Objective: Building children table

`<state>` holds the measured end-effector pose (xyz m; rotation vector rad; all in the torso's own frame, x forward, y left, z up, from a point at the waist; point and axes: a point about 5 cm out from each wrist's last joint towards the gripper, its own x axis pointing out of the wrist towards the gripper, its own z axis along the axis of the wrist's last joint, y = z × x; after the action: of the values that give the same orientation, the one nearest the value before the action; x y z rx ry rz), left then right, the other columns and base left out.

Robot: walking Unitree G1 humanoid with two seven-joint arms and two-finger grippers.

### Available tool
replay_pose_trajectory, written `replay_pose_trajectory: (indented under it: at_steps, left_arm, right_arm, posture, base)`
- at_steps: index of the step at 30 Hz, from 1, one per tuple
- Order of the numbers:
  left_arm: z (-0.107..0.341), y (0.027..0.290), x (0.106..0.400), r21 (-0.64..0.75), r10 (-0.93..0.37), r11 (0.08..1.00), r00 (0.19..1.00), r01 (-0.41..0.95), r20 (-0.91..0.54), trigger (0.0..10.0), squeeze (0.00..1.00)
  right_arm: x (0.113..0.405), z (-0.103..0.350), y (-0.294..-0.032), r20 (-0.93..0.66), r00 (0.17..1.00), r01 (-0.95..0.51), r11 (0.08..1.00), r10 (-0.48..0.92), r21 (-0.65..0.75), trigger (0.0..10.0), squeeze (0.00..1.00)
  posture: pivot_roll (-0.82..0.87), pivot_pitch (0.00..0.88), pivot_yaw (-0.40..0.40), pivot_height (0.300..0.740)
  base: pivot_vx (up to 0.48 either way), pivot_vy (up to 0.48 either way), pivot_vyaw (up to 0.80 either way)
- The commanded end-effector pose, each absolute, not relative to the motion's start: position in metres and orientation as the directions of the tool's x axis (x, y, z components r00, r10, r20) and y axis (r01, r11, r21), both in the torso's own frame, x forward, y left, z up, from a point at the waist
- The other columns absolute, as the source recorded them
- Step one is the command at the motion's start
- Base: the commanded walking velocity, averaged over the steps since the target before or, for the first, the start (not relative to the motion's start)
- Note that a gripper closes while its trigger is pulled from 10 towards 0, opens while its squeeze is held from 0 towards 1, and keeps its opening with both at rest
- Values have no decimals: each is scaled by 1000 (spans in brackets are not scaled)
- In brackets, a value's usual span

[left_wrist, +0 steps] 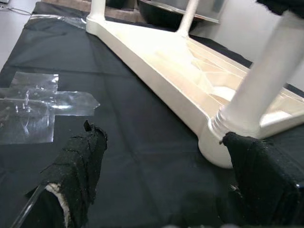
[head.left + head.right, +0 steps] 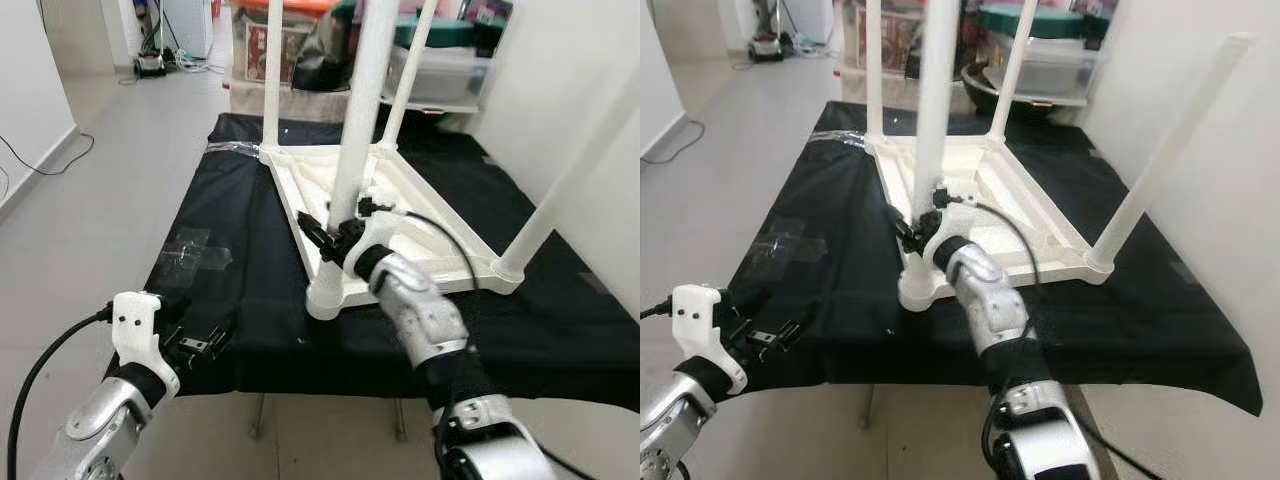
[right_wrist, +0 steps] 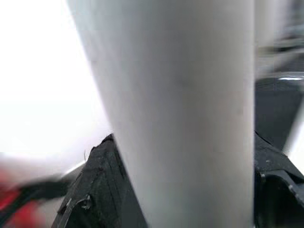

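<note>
Right gripper clamped on the near table leg, left gripper waiting spread at the cloth's edge.

The right gripper (image 2: 343, 232) pinches the near leg (image 2: 362, 120) well above its socket; the leg's long axis runs straight up from the fingers, so any turning goes around that vertical line. The left gripper (image 1: 166, 180), fingers apart and holding nothing, rests farther off, its view looking toward the socket corner. The leg is a smooth, matte white plastic tube, seated in the round corner boss of the upturned tabletop (image 2: 430, 215), a ribbed cream plastic frame lying on a black cloth (image 2: 230, 300) patched with clear tape (image 1: 33, 102).
</note>
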<state>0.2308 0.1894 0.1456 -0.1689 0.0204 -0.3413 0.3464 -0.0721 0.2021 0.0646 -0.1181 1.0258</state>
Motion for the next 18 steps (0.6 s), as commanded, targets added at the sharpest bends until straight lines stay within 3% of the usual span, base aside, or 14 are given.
replay_pose_trajectory:
  at_steps: [1, 2, 3, 4, 6, 7, 8, 9, 10, 11, 12, 13, 15, 18]
  left_arm:
    - [145, 186, 231, -187, -349, 919, 937, 346, 14, 10000, 0]
    - [145, 186, 231, -187, -349, 920, 937, 346, 15, 10000, 0]
    - [145, 186, 231, -187, -349, 920, 937, 345, 15, 10000, 0]
    - [145, 186, 230, -187, -347, 920, 938, 344, 16, 10000, 0]
    - [145, 186, 230, -187, -347, 920, 938, 344, 16, 10000, 0]
    - [145, 186, 229, -186, -343, 922, 939, 340, 16, 10000, 0]
    - [145, 186, 229, -186, -343, 922, 939, 340, 16, 10000, 0]
    - [145, 186, 229, -186, -342, 922, 940, 339, 16, 10000, 0]
    - [145, 186, 229, -186, -342, 922, 940, 339, 16, 10000, 0]
    - [145, 186, 228, -186, -341, 923, 940, 338, 16, 10000, 0]
    - [145, 186, 228, -186, -341, 923, 940, 338, 16, 10000, 0]
    - [145, 186, 228, -187, -341, 922, 940, 338, 16, 10000, 0]
    - [146, 187, 227, -188, -343, 922, 939, 340, 17, 10000, 0]
    - [146, 187, 226, -189, -343, 921, 939, 340, 17, 10000, 0]
  right_arm:
    - [334, 198, -54, 111, 337, -938, 344, 935, -46, 10000, 0]
    - [330, 191, -50, 80, 303, -949, 308, 950, -61, 6078, 0]
    - [328, 185, -47, 62, 276, -958, 279, 959, -67, 6078, 0]
    - [331, 178, -43, 25, 316, -946, 317, 949, -73, 0, 0]
    - [331, 178, -43, 25, 316, -946, 317, 949, -73, 0, 0]
    - [357, 162, -46, -64, 632, -775, 627, 772, -80, 0, 0]
    - [357, 162, -46, -64, 632, -775, 627, 772, -80, 0, 0]
    - [367, 157, -51, -103, 768, -640, 764, 632, -84, 0, 0]
    - [367, 157, -51, -103, 768, -640, 764, 632, -84, 0, 0]
    - [378, 151, -68, -151, 903, -415, 907, 402, -67, 0, 0]
    - [378, 151, -68, -151, 903, -415, 907, 402, -67, 0, 0]
    - [383, 146, -92, -182, 972, -168, 983, 151, -78, 0, 0]
    - [378, 143, -131, -172, 972, 142, 984, -159, -110, 0, 0]
    - [375, 143, -138, -157, 966, 185, 975, -203, -121, 0, 0]
  posture:
    - [165, 0, -158, 740]
    - [169, 0, -161, 740]
    - [169, 0, -161, 740]
    - [175, 0, -166, 740]
    - [175, 0, -166, 740]
    - [177, 0, -167, 740]
    - [177, 0, -167, 740]
    - [177, 0, -167, 740]
    - [177, 0, -167, 740]
    - [175, 0, -164, 740]
    - [175, 0, -164, 740]
    - [170, 0, -162, 740]
    - [168, 0, -160, 740]
    - [168, 0, -160, 740]
  base:
    - [0, 0, 0]
    - [0, 0, 0]
    - [0, 0, 0]
    - [0, 0, 0]
    - [0, 0, 0]
    - [0, 0, 0]
    - [0, 0, 0]
    - [0, 0, 0]
    - [0, 0, 0]
    - [0, 0, 0]
    - [0, 0, 0]
    - [0, 0, 0]
    - [0, 0, 0]
    - [0, 0, 0]
